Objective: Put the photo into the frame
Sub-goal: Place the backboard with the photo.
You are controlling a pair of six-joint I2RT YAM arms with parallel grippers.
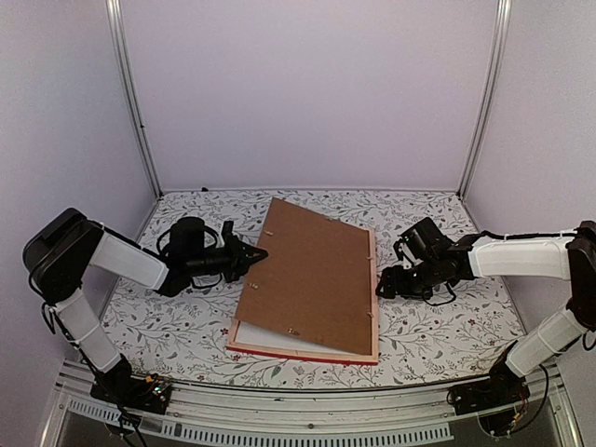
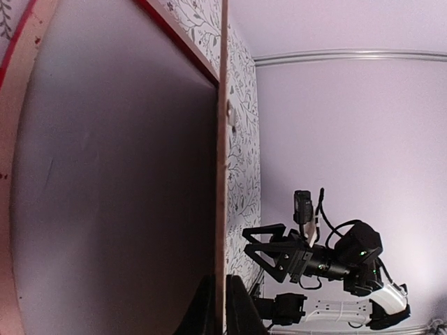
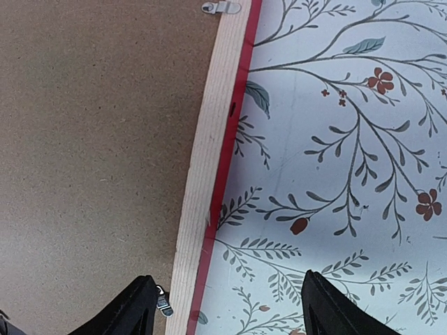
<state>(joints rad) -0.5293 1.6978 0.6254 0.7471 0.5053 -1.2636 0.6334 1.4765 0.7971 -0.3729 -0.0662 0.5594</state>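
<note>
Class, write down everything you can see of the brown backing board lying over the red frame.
The backing board is a thin, flat rectangle of plain brown fibreboard, matt and unmarked. Small metal clips sit near its edges. It lies skewed over the face-down frame. Its right edge is down against the pale wood rail and its left edge is tilted up, so a white sheet shows beneath at the near left corner. The left gripper pinches the upturned left edge.

Top camera looks down; both wrist cameras hug the frame [image 3: 204,174].
</note>
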